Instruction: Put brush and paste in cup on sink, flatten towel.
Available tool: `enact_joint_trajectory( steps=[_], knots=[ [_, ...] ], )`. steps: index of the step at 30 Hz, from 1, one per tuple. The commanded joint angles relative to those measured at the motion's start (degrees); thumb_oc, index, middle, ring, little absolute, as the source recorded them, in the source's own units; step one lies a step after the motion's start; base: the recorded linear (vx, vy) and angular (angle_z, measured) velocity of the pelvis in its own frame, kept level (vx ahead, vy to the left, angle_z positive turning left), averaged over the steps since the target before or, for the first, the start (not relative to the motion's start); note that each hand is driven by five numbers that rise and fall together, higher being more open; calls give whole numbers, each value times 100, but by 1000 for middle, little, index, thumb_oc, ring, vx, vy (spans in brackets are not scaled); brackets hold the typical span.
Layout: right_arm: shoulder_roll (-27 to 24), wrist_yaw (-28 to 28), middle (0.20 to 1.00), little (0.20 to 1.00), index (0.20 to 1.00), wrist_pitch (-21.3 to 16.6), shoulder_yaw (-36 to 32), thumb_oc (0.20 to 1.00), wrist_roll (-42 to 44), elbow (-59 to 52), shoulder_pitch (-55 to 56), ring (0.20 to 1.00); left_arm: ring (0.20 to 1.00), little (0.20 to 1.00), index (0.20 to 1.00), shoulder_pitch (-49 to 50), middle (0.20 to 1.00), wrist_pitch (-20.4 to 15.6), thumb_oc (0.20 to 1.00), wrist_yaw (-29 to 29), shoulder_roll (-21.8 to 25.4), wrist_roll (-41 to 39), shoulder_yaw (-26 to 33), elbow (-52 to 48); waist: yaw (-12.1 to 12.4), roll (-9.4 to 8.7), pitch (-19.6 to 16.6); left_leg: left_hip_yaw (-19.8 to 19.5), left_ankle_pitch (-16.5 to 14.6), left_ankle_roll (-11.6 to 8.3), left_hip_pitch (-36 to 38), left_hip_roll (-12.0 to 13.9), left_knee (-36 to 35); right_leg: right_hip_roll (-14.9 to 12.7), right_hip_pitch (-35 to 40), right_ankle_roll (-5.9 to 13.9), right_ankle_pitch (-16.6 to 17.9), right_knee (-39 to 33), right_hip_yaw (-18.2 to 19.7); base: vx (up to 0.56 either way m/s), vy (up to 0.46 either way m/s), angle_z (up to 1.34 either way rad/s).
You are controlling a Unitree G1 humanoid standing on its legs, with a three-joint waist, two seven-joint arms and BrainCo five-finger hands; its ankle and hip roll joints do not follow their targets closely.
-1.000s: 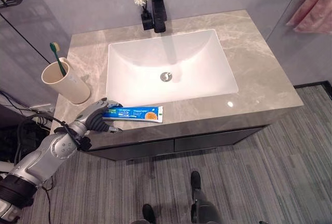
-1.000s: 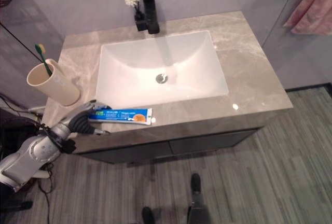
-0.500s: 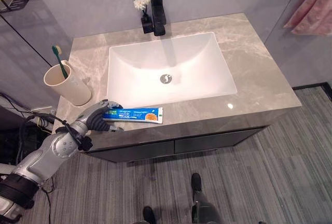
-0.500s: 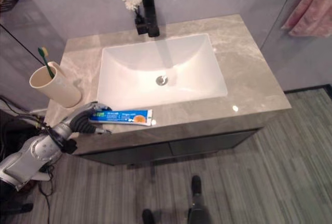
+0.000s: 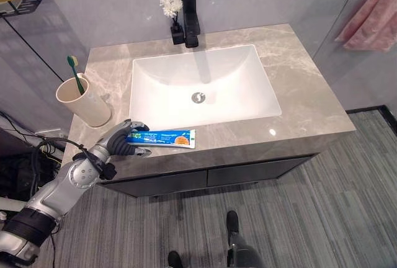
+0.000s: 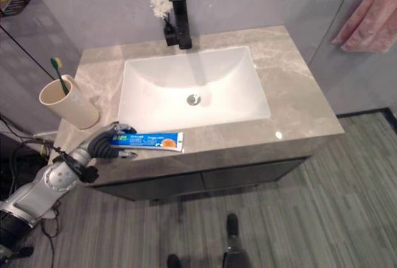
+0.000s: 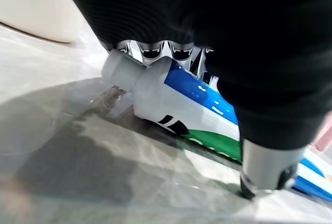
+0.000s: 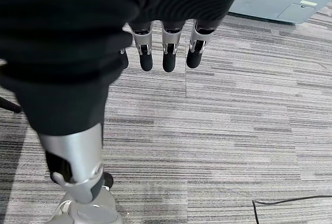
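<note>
Grey marble desk (image 5: 298, 88) with white sink basin (image 5: 201, 85), seen from above. Left hand (image 5: 121, 139) at lower left, fingers (image 7: 150, 52) and thumb curled round cap end of blue toothpaste tube (image 5: 162, 138), lying flat on front edge. Beige cup (image 5: 84, 100) with green toothbrush (image 5: 75, 72) upper left. Pink towel (image 5: 372, 17) hanging top right. Right hand (image 8: 78, 47) above floor, fingers relaxed, holding nothing.

Head cameras overlook the sink (image 5: 205, 88); wrist cameras look along each robot hand.
</note>
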Motion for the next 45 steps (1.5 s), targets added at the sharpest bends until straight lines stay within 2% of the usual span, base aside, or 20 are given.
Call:
enact_joint_trajectory(
  steps=[1, 9, 14, 16, 18, 21, 23, 24, 26, 29, 36, 37, 38, 39, 41, 42, 43, 44, 45],
  knots=[
    [-67, -16, 1000, 1000, 1000, 74, 145, 1000, 74, 82, -168, 1000, 200, 200, 200, 155, 200, 35, 200, -470, 130, 393, -561, 264, -187, 100, 323, -559, 649, -247, -686, 505, 51, -270, 609, 495, -404, 55, -54, 0, 0, 0],
    [-70, -42, 1000, 1000, 1000, 92, 106, 1000, 101, 190, -202, 1000, 200, 200, 200, -69, 200, -123, 200, -533, 312, 865, -984, 318, -171, 70, 245, -524, 565, -252, -451, 513, 51, -244, 813, 494, -476, 55, -32, 19, -1, -2],
    [-164, -103, 1000, 1000, 1000, 104, -271, 1000, 374, 342, -189, 1000, 200, 200, 200, -316, 200, -265, 200, -422, 564, 1535, -1333, 282, -143, 87, 88, -561, 472, -275, -153, 537, 51, -249, 1167, 511, -583, 55, -118, 47, -9, 6],
    [-206, -123, 1000, 1000, 1000, 113, -445, 1000, 519, 434, -166, 1000, 200, 200, 200, -382, 200, -266, 200, -320, 639, 1729, -1293, 221, -120, 92, 21, -583, 463, -282, -80, 542, 51, -257, 1271, 518, -610, 55, -153, 0, 0, 0],
    [-272, -140, 1000, 1000, 1000, 168, -741, 1000, 684, 596, -114, 1000, 200, 200, 200, -322, 200, -232, 200, -71, 710, 1849, -929, 53, -63, 74, -64, -618, 443, -287, 19, 553, 51, -266, 1428, 514, -650, 55, -224, -5, -5, -2],
    [-327, -134, 1000, 1000, 1000, 212, -852, 1000, 721, 698, -84, 1000, 200, 200, 200, -81, 200, -146, 200, 98, 540, 1684, -439, 61, -43, 73, -108, -649, 441, -283, 63, 543, 51, -278, 1501, 512, -654, 55, -263, -12, -3, 5],
    [-352, -101, 1000, 1000, 1000, 347, -962, 1000, 692, 837, -95, 1000, 200, 200, 200, 313, 200, 56, 200, 241, 14, 1085, 208, 122, -6, 65, -180, -672, 440, -272, 128, 532, 51, -298, 1594, 496, -673, 55, -304, -10, 5, 3],
    [-363, -99, 1000, 1000, 1000, 348, -952, 1000, 691, 837, -99, 1000, 200, 200, 200, 338, 200, 61, 200, 235, 9, 1082, 233, 109, -17, 75, -176, -672, 439, -271, 133, 533, 51, -297, 1599, 496, -674, 55, -304, -22, 9, 7],
    [-362, -106, 1000, 1000, 1000, 400, -994, 1000, 671, 848, -113, 1000, 200, 200, 200, 545, 200, 147, 200, 271, -373, 729, 478, 174, -8, 69, -196, -675, 436, -261, 165, 537, 51, -312, 1640, 488, -676, 55, -323, -14, 8, 9],
    [-314, -92, 1000, 1000, 1000, 406, -975, 1000, 654, 803, -129, 1000, 200, 200, 200, 730, 200, 221, 200, 257, -572, 716, 570, 196, -6, 62, -227, -664, 420, -246, 219, 516, 51, -323, 1699, 484, -677, 55, -321, -9, 12, 7],
    [-256, -107, 1000, 1000, 1000, 400, -902, 1000, 656, 769, -139, 1000, 200, 200, 200, 853, 200, 272, 200, 193, -690, 831, 494, 282, 12, 60, -251, -651, 421, -234, 245, 499, 51, -344, 1736, 480, -665, 55, -348, 0, 0, 0],
    [-254, -113, 1000, 1000, 1000, 392, -883, 1000, 646, 771, -155, 1000, 473, 473, 473, 854, 473, 286, 473, 181, -707, 901, 425, 347, 16, 63, -253, -657, 422, -229, 243, 491, 51, -351, 1740, 481, -659, 55, -356, 0, 0, 0],
    [-258, -119, 1000, 1000, 1000, 394, -885, 1000, 647, 780, -152, 1000, 802, 802, 802, 863, 802, 294, 802, 179, -698, 938, 414, 344, 20, 63, -253, -659, 422, -226, 244, 487, 51, -352, 1741, 480, -663, 55, -357, 0, 0, 0],
    [-256, -131, 1000, 1000, 1000, 391, -885, 1000, 648, 781, -156, 1000, 1000, 1000, 1000, 874, 1000, 305, 1000, 189, -702, 977, 400, 362, 21, 62, -253, -662, 423, -224, 244, 486, 51, -355, 1739, 480, -664, 55, -358, 0, 0, 0],
    [-260, -152, 1000, 1000, 1000, 387, -889, 1000, 644, 785, -144, 1000, 1000, 1000, 1000, 892, 1000, 307, 1000, 186, -720, 1048, 350, 405, 16, 62, -256, -669, 423, -226, 243, 486, 51, -354, 1744, 480, -668, 55, -361, 0, 0, 0],
    [-268, -165, 1000, 1000, 1000, 388, -897, 1000, 649, 795, -135, 1000, 887, 887, 887, 903, 887, 308, 887, 180, -738, 1053, 340, 409, 14, 63, -256, -668, 425, -225, 243, 484, 51, -353, 1743, 479, -669, 55, -363, 0, 0, 0],
    [-275, -166, 1000, 1000, 1000, 394, -902, 1000, 647, 809, -130, 1000, 871, 871, 871, 910, 871, 307, 871, 171, -759, 1059, 328, 421, 11, 67, -253, -668, 426, -226, 242, 482, 51, -352, 1741, 477, -669, 55, -362, 0, 0, 0],
    [-286, -173, 1000, 1000, 1000, 395, -924, 1000, 659, 821, -127, 1000, 799, 799, 799, 911, 799, 311, 799, 183, -777, 1068, 321, 442, 5, 70, -247, -664, 425, -229, 244, 485, 51, -348, 1736, 478, -670, 55, -360, 0, 0, 0],
    [-290, -176, 1000, 1000, 1000, 395, -926, 1000, 653, 826, -121, 1000, 649, 649, 649, 916, 649, 316, 649, 183, -792, 1069, 306, 464, 1, 70, -238, -665, 425, -228, 242, 489, 51, -345, 1735, 478, -672, 55, -356, 0, 0, 0]
  ],
)
